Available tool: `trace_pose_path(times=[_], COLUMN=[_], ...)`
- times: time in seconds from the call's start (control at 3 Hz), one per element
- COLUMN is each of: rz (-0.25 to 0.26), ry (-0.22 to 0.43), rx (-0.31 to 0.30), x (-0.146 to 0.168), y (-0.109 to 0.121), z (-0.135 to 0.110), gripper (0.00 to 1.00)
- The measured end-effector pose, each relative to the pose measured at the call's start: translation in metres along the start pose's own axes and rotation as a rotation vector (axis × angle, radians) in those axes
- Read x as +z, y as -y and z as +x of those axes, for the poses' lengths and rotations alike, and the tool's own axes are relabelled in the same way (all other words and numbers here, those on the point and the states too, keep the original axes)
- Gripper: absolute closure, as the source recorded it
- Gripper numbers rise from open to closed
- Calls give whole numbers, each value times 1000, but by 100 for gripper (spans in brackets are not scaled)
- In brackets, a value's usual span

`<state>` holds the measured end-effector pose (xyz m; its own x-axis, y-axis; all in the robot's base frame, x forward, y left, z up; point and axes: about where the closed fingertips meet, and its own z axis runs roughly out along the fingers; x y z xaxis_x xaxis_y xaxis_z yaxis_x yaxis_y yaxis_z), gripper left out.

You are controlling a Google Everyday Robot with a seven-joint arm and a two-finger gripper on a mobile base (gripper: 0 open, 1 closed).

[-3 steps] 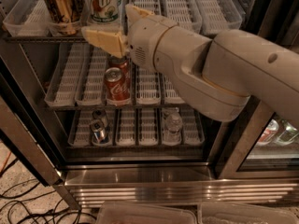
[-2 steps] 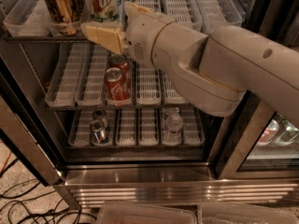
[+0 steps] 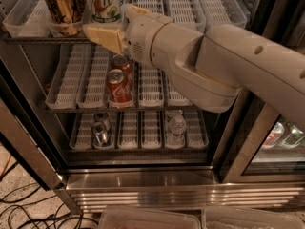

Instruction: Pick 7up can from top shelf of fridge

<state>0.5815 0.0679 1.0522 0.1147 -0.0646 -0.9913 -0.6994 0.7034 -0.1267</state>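
7up can (image 3: 106, 3) stands on the top shelf (image 3: 183, 6) beside a gold-brown can (image 3: 61, 6), so the gripper (image 3: 119, 24), just below it with jaws wide and empty, should rise and straddle it squarely.

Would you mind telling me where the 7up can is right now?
In the camera view, the 7up can stands upper left on the top shelf, just right of the gold-brown can, with the open gripper directly in front of it.
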Motion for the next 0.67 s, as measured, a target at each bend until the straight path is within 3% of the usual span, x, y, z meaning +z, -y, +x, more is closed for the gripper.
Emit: trace_pose_path(times=[0.67], rz=[18], ry=[6], rx=[-4], x=[13], y=[17], z=[-3], gripper=[28])
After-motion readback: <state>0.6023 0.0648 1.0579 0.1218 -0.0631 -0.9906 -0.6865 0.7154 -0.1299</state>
